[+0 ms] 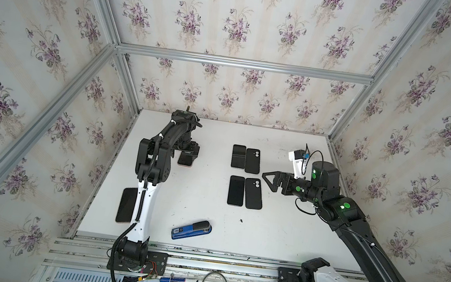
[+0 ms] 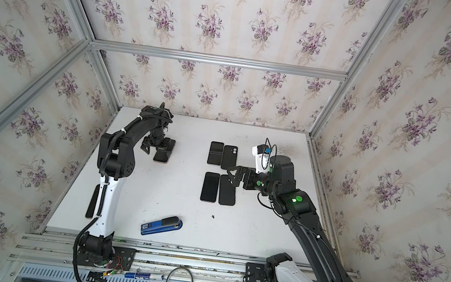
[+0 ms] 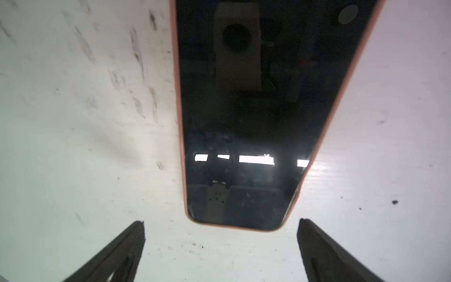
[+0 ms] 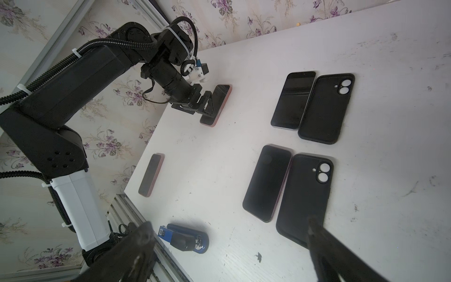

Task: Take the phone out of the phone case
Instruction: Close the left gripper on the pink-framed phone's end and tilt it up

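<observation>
A dark-screened phone [image 3: 244, 122] lies flat on the white table, screen up, with a salmon-pink rim [image 3: 180, 122] around it that looks like its phone case. In both top views it sits at the back left [image 1: 185, 159] [image 2: 161, 156]. My left gripper [image 3: 220, 223] [image 1: 186, 152] [image 2: 161, 148] hangs just over its near end, open, both fingers clear of it. My right gripper [image 1: 267, 181] [image 2: 233, 175] [image 4: 229, 223] hovers open and empty beside the black cases at mid-table.
Two bare phones [image 1: 238, 156] [image 1: 236, 190] each lie beside an empty black case [image 1: 252, 160] [image 1: 253, 193]. Another pink-rimmed phone [image 1: 126, 205] lies at the table's left edge, partly behind my left arm. A blue stapler [image 1: 191, 230] sits near the front.
</observation>
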Controlling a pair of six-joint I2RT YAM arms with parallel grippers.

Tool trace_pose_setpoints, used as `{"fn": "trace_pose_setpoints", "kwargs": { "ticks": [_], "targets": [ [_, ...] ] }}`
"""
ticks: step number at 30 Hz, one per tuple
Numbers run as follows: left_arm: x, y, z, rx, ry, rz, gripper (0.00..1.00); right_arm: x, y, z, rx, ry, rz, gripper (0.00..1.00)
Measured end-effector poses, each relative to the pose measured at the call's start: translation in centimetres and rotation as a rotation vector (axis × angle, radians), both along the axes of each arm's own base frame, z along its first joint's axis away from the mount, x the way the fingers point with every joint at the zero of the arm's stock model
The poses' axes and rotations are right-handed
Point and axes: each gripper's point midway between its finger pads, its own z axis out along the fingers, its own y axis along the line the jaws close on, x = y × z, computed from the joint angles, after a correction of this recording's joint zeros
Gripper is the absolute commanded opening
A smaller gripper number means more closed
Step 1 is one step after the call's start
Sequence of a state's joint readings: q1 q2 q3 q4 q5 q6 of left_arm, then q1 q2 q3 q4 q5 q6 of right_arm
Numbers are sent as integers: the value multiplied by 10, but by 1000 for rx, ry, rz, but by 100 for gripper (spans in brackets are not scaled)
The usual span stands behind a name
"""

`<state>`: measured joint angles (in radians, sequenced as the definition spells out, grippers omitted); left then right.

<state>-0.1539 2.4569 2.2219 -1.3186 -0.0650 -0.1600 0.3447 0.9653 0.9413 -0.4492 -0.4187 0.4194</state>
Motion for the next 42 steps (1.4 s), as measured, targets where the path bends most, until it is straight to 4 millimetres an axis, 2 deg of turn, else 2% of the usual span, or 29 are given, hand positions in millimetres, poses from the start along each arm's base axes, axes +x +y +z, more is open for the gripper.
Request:
{"fn": "trace_pose_setpoints", "kwargs": {
  "ticks": [4, 10, 15, 23, 29, 33, 40, 42],
  "targets": [
    [1, -8, -13, -34, 28, -1, 100, -1, -1, -1, -5, 11, -2, 100],
    [3, -17, -10, -109, 36, 14, 100, -1, -1, 8, 4, -5, -3, 100],
    [-3, -21, -12, -141, 63, 13, 100, -2, -2, 11, 5, -15, -6, 100],
    [-7, -22, -13, -137, 75, 20, 100, -6, -3, 15, 3, -25, -4, 100],
    [-12, -29, -14, -123, 91, 7, 100, -11, -6, 15, -7, -26, -3, 100],
    [-11, -23, -14, -82, 83, 19, 97, -14, -7, 17, -10, -33, 1, 100],
    [-12, -19, -14, -48, 85, 29, 86, -20, -12, 22, -31, -72, -2, 100],
    [-13, -19, -14, -36, 85, 25, 86, -21, -13, 22, -36, -74, -3, 100]
  ]
}}
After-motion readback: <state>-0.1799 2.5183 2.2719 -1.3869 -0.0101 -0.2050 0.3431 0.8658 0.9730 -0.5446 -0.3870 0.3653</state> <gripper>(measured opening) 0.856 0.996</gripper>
